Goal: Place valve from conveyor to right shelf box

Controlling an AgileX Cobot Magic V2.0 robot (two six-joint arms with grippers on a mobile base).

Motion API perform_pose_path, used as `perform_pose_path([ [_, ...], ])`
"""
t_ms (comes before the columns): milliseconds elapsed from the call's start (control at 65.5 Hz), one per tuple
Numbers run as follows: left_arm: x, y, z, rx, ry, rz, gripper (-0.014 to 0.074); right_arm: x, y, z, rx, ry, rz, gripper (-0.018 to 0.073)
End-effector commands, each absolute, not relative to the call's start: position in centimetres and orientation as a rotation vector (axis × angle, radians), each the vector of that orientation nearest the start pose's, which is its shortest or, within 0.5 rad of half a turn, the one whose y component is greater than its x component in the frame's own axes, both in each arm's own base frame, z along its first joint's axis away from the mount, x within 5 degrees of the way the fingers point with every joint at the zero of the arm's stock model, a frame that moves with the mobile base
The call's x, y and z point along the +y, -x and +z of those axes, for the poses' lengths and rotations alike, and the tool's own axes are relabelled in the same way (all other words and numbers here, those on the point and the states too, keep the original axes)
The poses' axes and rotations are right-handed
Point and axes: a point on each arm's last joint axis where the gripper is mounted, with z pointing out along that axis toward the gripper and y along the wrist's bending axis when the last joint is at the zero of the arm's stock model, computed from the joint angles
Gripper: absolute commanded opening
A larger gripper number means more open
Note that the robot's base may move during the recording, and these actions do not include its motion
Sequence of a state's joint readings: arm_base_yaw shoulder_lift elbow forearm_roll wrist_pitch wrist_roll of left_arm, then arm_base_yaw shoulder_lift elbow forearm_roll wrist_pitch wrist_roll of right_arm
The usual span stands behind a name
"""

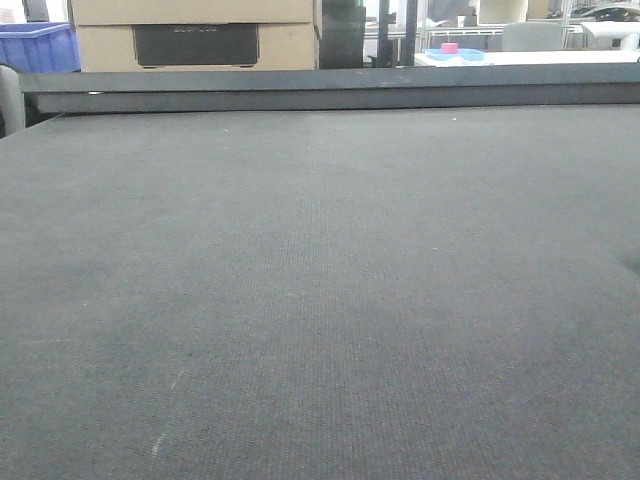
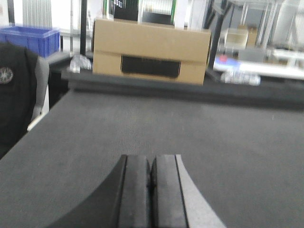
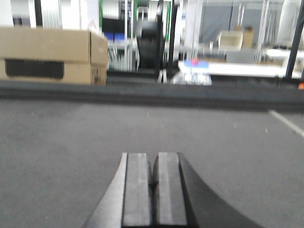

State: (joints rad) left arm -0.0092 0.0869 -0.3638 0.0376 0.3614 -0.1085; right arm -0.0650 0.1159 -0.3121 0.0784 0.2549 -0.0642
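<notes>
The conveyor's dark grey woven belt (image 1: 320, 300) fills the front view and lies under both wrist cameras (image 2: 213, 137) (image 3: 71, 137). No valve shows in any view. No shelf box shows either. My left gripper (image 2: 151, 164) is shut and empty, hovering low over the belt. My right gripper (image 3: 154, 161) is shut and empty, also low over the belt. Neither gripper shows in the front view.
A dark raised rail (image 1: 330, 90) bounds the belt's far edge. Behind it stand a cardboard box (image 1: 195, 35) and a blue crate (image 1: 38, 48). A chair with a dark bag or jacket on it stands at the belt's left side. A white table (image 3: 237, 69) lies beyond at right.
</notes>
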Motion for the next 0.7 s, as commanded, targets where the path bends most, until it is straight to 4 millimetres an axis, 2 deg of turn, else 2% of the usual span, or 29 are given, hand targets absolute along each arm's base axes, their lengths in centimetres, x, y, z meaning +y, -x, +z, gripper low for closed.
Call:
perform_pose_path([
  [0, 0.2, -4.4, 31.4, 1.676, 0.066, -0.034, -0.0111, -0.1, -5.5, 30.8, 1.615, -0.039, -0.029, -0.0167],
  [137, 0.2, -6.5, 33.9, 1.834, 0.077, -0.028, -0.0111, -0.2, -7.4, 33.3, 1.733, -0.037, -0.021, -0.0167],
  [244, 0.2, -9.1, 35.8, 1.939, 0.083, -0.022, -0.0111, -0.1, -9.3, 34.1, 1.88, -0.05, 0.026, -0.0167],
  [367, 0.2, -12.3, 37.1, 2.114, 0.093, -0.012, -0.0111, -0.2, -12.0, 34.2, 2.063, -0.051, 0.044, -0.0167],
  [550, 0.3, -17.2, 37.8, 2.298, 0.102, 0.005, -0.0111, -0.4, -16.2, 33.7, 2.22, -0.057, 0.055, -0.0167],
  [687, 0.2, -19.5, 37.3, 2.341, 0.103, 0.005, -0.0111, -0.5, -17.5, 33.6, 2.262, -0.065, 0.071, -0.0167],
])
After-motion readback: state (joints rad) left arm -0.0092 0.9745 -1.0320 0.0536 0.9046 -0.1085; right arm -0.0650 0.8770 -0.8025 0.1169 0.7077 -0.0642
